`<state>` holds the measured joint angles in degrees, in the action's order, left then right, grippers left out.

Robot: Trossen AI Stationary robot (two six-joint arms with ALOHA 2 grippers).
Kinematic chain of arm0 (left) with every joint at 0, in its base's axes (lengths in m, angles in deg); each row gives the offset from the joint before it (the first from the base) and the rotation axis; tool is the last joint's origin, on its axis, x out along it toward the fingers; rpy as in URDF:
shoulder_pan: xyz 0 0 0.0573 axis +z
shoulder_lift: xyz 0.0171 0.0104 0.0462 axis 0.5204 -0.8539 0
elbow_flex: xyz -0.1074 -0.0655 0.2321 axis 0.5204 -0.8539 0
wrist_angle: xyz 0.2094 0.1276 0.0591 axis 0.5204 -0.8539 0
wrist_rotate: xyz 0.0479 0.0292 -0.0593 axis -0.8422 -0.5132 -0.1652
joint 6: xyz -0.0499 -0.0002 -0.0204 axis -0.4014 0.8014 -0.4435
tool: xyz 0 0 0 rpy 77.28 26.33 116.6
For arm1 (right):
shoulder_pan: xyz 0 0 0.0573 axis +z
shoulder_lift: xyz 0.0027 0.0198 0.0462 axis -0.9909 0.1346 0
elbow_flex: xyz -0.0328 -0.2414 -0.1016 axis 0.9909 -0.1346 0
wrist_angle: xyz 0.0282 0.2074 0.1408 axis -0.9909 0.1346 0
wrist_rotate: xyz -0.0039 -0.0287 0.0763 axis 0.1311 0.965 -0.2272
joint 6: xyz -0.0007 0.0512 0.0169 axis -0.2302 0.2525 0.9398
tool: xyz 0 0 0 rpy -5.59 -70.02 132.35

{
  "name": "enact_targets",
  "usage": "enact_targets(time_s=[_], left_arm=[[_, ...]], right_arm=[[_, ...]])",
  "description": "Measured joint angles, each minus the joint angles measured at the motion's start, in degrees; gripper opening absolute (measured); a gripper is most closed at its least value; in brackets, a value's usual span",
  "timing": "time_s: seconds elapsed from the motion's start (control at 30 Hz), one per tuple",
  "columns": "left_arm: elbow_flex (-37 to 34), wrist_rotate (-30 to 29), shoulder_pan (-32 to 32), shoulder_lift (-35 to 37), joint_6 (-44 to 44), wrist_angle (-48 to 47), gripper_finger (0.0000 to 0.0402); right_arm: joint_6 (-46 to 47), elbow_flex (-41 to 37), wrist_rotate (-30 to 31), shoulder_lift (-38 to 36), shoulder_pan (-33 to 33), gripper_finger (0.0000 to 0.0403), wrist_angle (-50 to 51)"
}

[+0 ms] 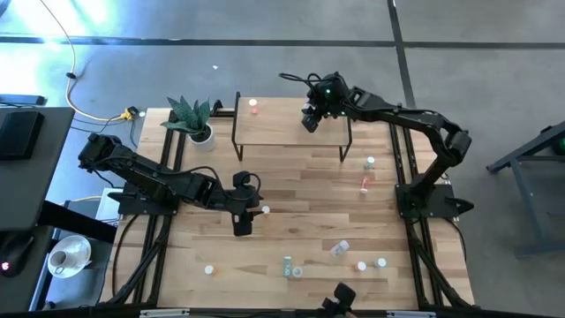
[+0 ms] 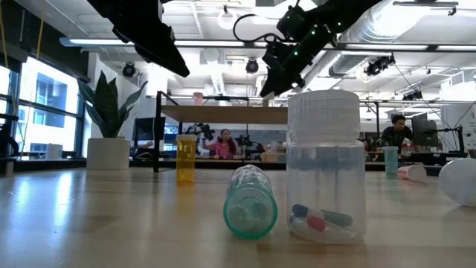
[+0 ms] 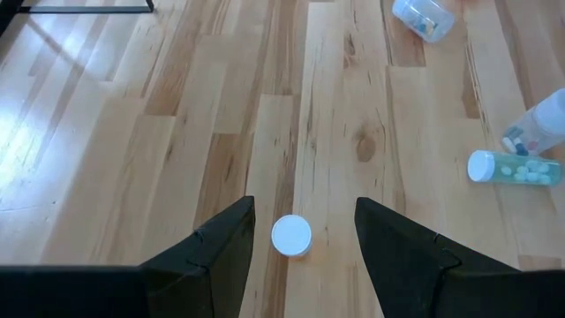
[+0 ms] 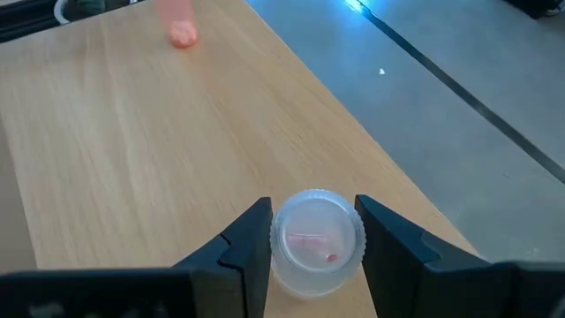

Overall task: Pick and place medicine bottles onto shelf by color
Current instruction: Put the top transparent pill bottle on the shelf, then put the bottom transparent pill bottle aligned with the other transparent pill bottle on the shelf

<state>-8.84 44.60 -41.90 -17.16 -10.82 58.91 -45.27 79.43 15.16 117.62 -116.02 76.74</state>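
Nearest the front edge of the tabletop (image 1: 300,177), you are looking at a clear bottle (image 2: 326,165) standing upright with a few coloured pills at its bottom, and just beside it a green bottle (image 2: 251,202) lying on its side — what it holds I cannot tell. Further in, your left claw (image 3: 305,231) is hanging with its fingers apart over an upright orange bottle (image 2: 186,159), whose white cap is showing between them; nothing is gripped yet. By my judgement you are lining up a pick there, and the next move is calling for a straight descent and a squeeze. At the far end, your right claw (image 4: 313,231) is clamping a clear bottle (image 4: 316,240) with pink pills over the shelf (image 1: 291,124), near its edge — a placing step, with a pink bottle (image 1: 254,106) already standing well apart.
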Motion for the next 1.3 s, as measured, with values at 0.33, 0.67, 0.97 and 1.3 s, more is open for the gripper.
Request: enact_targets(time_s=[0.33, 0.67, 0.97, 1.3], left_arm=[[0.0, 0.0, 0.0, 0.0, -0.4, 0.0, 0.0186], [0.0, 0.0, 0.0, 0.0, -0.4, 0.0, 0.0186], [0.0, 0.0, -1.2, 0.1, -1.6, -0.7, 0.0186], [0.0, 0.1, -6.9, 3.8, -8.2, -7.3, 0.0186]], right_arm=[[0.1, 0.0, 1.0, 0.0, 0.0, 0.0169, 0.7], [0.1, 0.0, 0.5, -1.1, 0.0, 0.0189, 0.7], [1.1, 0.1, -4.8, -10.5, 2.4, 0.0190, 4.2], [-0.9, 0.1, -5.0, -19.5, 12.6, 0.0190, 16.7]])
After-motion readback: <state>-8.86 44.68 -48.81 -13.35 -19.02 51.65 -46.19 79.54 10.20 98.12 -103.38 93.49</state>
